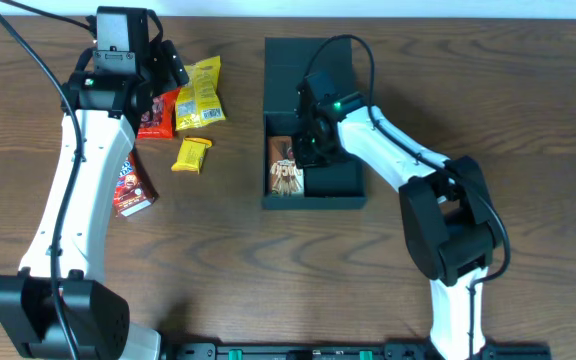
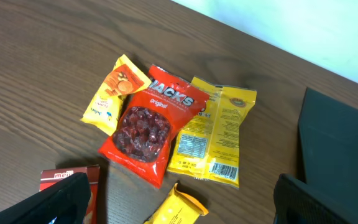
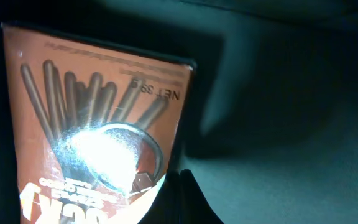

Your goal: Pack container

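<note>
Left fingers (image 2: 67, 199) are spread wide and hold nothing, hovering over the snack pile on the worktop (image 2: 36, 56). Right out ahead of them lies the red Jacks packet (image 2: 148, 127). It overlaps a small orange-yellow packet (image 2: 114, 93) towards the left finger's side and a yellow packet (image 2: 213, 134) with its label panel up towards the right finger's side. Between the two fingers, close in, sits the end of a yellow bar (image 2: 176, 208). Just beside the left finger there is the corner of a red-brown carton (image 2: 70, 177).

Over to the other arm. The right fingers (image 3: 197, 208) are pressed together and down inside the container (image 1: 313, 203), gripping nothing. The dark box sits mid-worktop with its flap lid (image 1: 303, 60) standing open at the far side. From the left wrist it shows only as a dark edge beyond the right-hand finger.

In the right wrist view, the brown chocolate-stick box (image 3: 92, 124) lies flat on the container floor, just to the left of the closed fingertips, with glare washing over its front. Whether the tips touch its edge, I cannot tell. On the other side of the fingers is bare dark floor.
</note>
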Controlling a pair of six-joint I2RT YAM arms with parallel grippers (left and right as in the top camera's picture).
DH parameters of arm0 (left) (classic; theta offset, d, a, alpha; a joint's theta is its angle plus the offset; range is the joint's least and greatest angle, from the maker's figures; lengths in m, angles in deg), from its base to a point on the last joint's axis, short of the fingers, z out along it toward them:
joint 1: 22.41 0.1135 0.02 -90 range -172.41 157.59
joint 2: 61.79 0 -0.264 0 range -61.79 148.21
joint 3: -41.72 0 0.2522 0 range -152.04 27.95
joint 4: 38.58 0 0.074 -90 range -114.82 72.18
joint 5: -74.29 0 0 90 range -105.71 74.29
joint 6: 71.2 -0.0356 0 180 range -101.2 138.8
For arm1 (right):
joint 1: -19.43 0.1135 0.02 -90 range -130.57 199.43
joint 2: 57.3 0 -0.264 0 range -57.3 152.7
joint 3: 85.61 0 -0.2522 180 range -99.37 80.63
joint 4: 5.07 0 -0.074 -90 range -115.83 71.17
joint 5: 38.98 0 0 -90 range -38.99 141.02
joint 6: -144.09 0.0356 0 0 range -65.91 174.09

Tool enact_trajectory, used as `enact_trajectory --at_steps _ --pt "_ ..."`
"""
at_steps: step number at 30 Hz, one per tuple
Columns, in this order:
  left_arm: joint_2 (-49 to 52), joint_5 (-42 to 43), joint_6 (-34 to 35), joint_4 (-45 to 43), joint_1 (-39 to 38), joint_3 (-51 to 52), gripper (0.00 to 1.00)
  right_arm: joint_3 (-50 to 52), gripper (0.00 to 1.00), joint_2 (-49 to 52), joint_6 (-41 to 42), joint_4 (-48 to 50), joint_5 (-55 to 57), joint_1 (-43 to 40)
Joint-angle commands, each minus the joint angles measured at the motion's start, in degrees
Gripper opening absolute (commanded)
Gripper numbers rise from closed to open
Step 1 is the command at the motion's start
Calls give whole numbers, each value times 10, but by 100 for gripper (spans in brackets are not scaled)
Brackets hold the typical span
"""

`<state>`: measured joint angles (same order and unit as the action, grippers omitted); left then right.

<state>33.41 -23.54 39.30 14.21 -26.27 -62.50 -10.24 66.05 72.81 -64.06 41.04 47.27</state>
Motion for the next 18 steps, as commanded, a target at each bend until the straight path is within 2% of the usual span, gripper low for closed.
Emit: enact_trajectory --at_steps 1,11,15,18 --pt "2 0 -12 2 2 -5 95 1 2 13 6 -2 -12 7" --pt "4 0 -12 -2 1 -4 95 -8 2 12 5 -35 -36 6" --pt "34 0 -30 -8 1 -4 95 -80 2 4 -21 -93 -33 -10" --pt "82 18 -48 -32 0 -4 95 -175 2 -4 -42 -162 2 -22"
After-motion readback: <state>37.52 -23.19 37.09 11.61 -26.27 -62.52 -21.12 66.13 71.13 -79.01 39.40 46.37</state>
